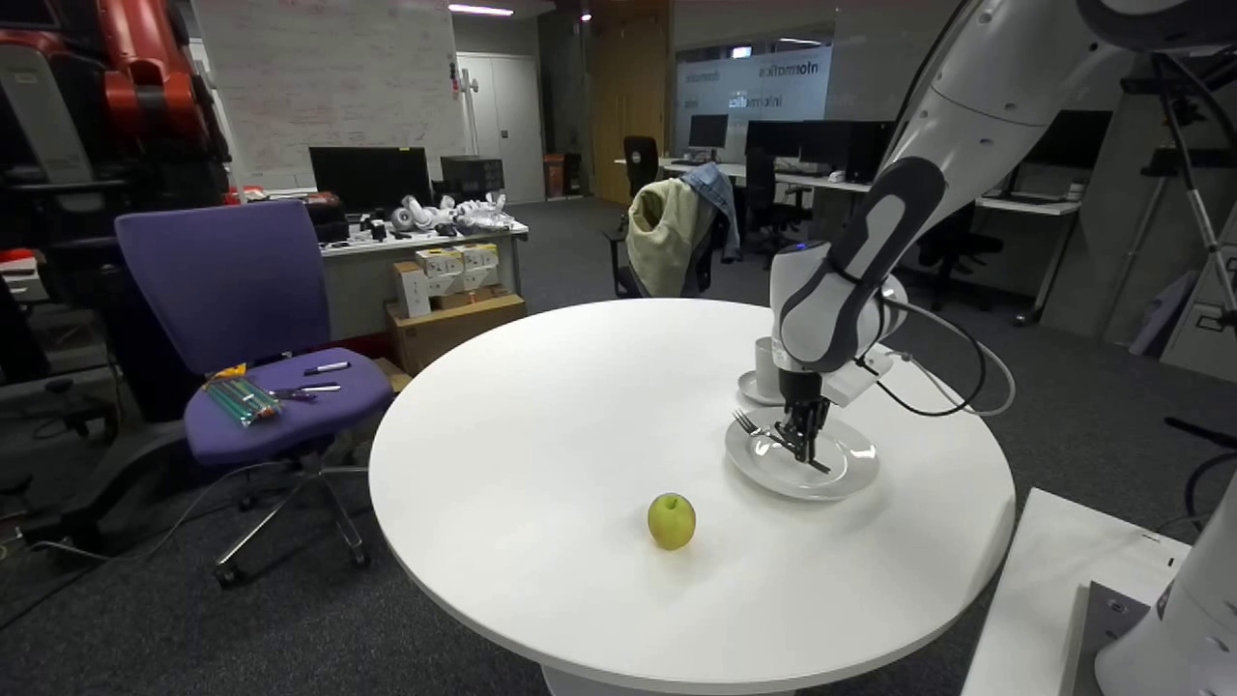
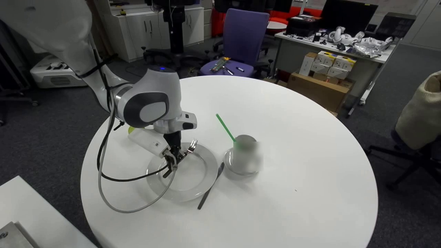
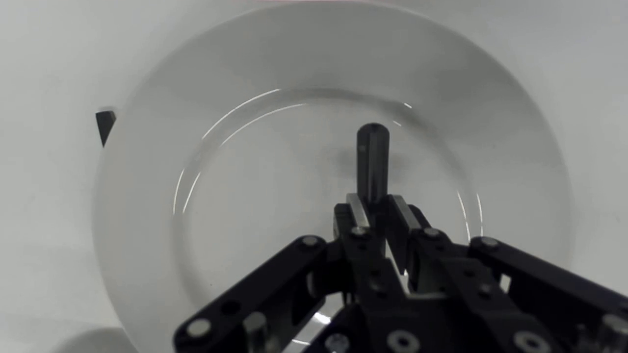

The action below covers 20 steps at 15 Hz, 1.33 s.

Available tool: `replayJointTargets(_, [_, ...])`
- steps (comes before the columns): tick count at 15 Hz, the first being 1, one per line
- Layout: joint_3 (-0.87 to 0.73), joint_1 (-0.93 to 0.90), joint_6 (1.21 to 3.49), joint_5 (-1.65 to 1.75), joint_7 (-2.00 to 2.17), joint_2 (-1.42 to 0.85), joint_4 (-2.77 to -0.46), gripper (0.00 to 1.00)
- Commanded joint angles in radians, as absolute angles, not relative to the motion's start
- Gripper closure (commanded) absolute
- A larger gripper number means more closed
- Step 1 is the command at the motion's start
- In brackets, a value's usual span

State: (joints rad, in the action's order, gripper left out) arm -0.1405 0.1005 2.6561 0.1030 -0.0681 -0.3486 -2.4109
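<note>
The pincer (image 3: 376, 203) is black, the fork (image 3: 373, 154) black-handled with silvery tines (image 2: 192, 146); plate (image 3: 294, 54), cup (image 1: 765, 365) and bench (image 1: 541, 435) are plain white, the apple (image 1: 672, 522) yellow-green, the straw (image 2: 225, 127) green, one chair (image 1: 237, 300) purple

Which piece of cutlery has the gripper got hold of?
The fork: the gripper grips its dark handle over the plate; the other piece, apparently a knife, lies beside the plate, ungripped.

In an exterior view, a saucer (image 1: 748, 391) bearing a cup (image 1: 764, 365) sits on the far side of the plate (image 1: 763, 466), an apple (image 1: 672, 521) near left; the fork (image 1: 762, 432) in the hand (image 1: 804, 450) is over the plate.
</note>
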Motion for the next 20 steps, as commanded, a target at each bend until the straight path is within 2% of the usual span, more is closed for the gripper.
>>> replayJointTargets(1, [-0.118, 0.133, 2.608, 0.077, -0.112, -0.356, -2.380, 0.96])
replayJointTargets(20, [-0.113, 0.133, 2.594, 0.073, -0.102, -0.411, -2.351, 0.96])
